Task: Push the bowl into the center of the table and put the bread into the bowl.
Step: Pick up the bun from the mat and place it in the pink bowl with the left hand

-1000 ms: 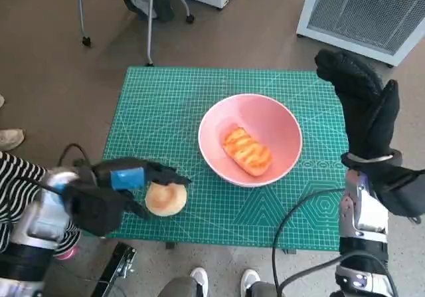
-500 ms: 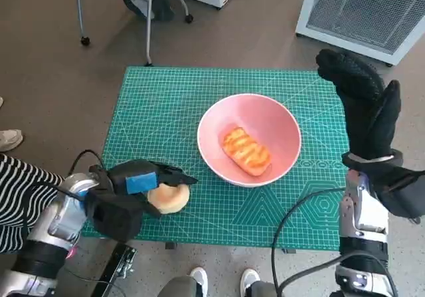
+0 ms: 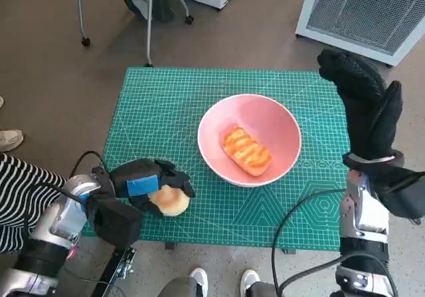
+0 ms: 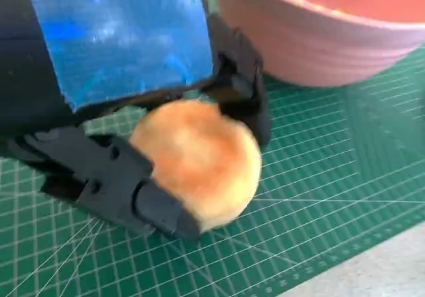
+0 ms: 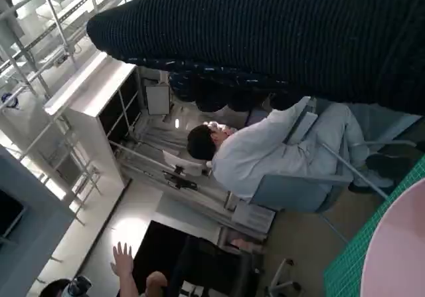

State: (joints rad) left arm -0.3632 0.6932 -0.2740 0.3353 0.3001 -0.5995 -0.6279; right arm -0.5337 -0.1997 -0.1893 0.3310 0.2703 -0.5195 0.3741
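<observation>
Head view looks steeply down on the counter (image 3: 159, 111), covered by a green cutting mat, with a pink bowl (image 3: 279, 121) sitting roughly at its middle. Inside the bowl lies an oblong piece of bread (image 3: 247, 151) with toasted orange stripes. A second, round bun (image 3: 171, 202) rests on the mat near the counter's front edge, a little apart from the bowl on the robot's left.

The left robot hand (image 3: 147, 187) is wrapped around this bun: the left wrist view shows its black fingers (image 4: 113, 181) curled against the bun on one side and more fingers over the far side, so the bun is clamped between them. Whether the bun is lifted off the mat or only touching it is hard to judge from either view.

The right robot hand (image 3: 362, 107) is raised beside the bowl at the counter's right edge, fingers extended and holding nothing, not touching the bowl. In the right wrist view the glove spans the top, and a person (image 5: 265, 152) in white sits on a chair beyond it.
</observation>
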